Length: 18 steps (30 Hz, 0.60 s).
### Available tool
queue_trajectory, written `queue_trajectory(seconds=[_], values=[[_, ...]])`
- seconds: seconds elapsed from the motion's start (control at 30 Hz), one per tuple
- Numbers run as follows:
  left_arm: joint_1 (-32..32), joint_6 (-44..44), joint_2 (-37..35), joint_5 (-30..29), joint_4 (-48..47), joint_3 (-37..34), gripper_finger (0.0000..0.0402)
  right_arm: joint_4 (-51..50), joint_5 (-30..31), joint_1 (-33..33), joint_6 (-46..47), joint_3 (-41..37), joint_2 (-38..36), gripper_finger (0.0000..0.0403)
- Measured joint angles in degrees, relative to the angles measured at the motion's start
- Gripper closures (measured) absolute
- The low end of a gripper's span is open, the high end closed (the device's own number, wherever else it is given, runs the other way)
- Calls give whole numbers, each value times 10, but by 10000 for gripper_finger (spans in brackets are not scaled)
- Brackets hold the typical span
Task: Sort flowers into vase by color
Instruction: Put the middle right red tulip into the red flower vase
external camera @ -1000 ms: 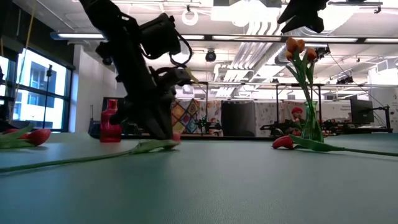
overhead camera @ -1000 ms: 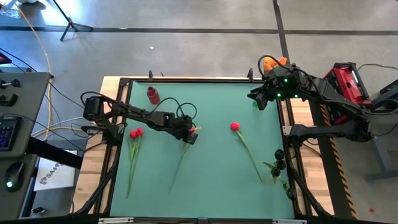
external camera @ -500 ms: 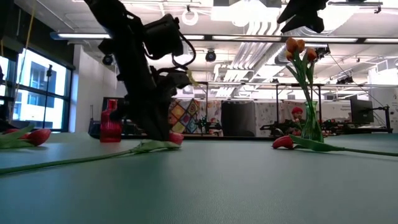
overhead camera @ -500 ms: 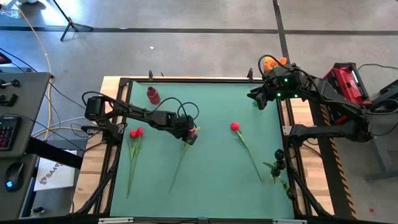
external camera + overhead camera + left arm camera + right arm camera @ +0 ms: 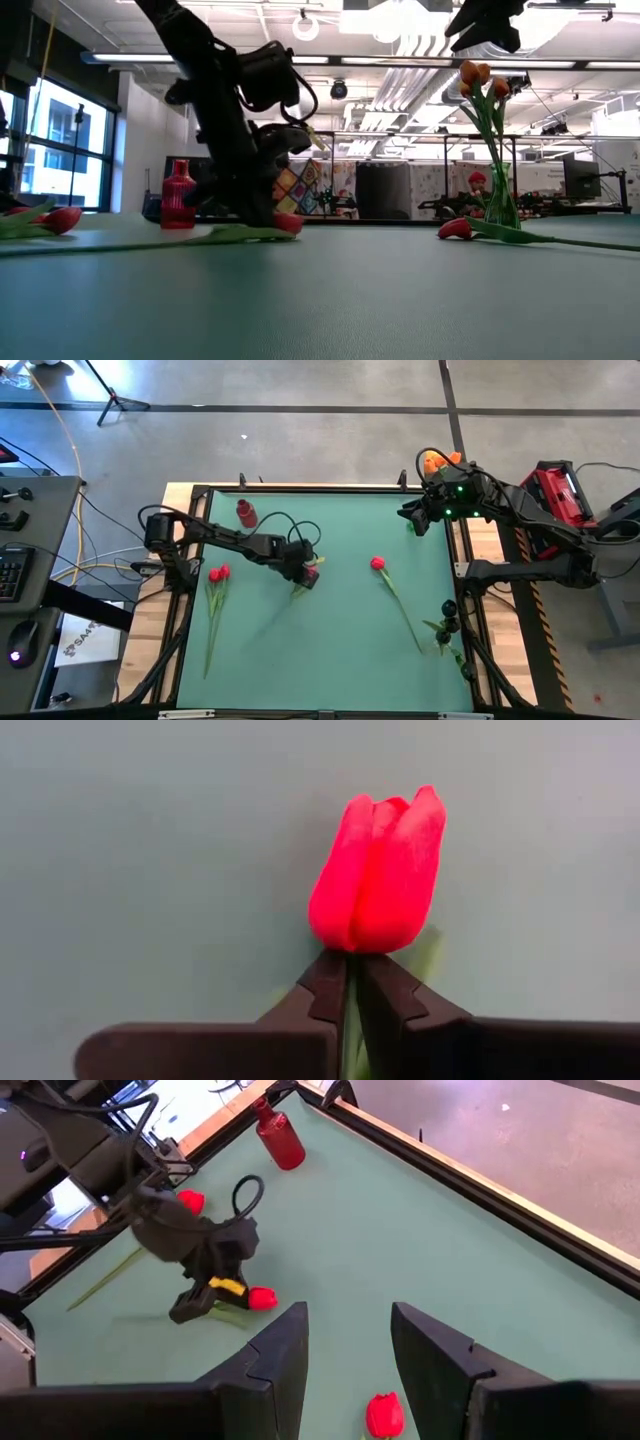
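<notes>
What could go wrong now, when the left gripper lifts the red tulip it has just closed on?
The left gripper holds the red tulip by the thin stem just under the head, so the stem might bend or slip out. The long stem trails on the mat, so it may swing during the lift. The red vase stands near the left arm and might get knocked.
</notes>
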Motion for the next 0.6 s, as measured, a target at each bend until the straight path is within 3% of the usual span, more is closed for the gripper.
queue_trajectory(seconds=[0.3, 0.6], values=[[68, 13, -85, 26, 18, -1, 398, -1, 1, 0, -4, 0, -1, 269], [171, 129, -277, -63, 63, -1, 401, -5, 50, 0, -3, 0, -1, 269]])
